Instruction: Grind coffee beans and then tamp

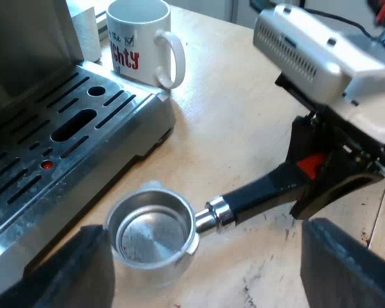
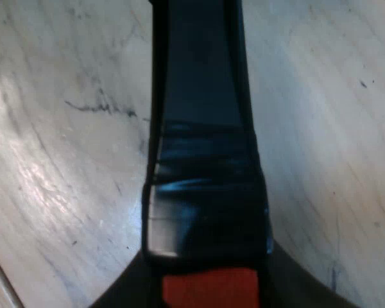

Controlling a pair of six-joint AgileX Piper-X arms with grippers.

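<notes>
Holder (image 1: 155,234) lies beside machine (image 1: 64,128); mug (image 1: 138,45) bears red letters "ghty".

White mug (image 1: 141,42) (red lettering), pale wooden table (image 1: 244,128)

Left tool (image 1: 205,260) hangs with fingers (image 1: 346,269) spread wide; right tool (image 1: 317,173) clamps the holder (image 1: 151,234).

Your left wrist camera looks down at a slant, from a moderate distance, on the table (image 1: 244,115), the holder (image 1: 151,234) and the machine (image 1: 64,128). Your right one faces straight down, very near the handle (image 2: 205,167), which runs from 6 to 12 o'clock. Both views share this handle.
</notes>
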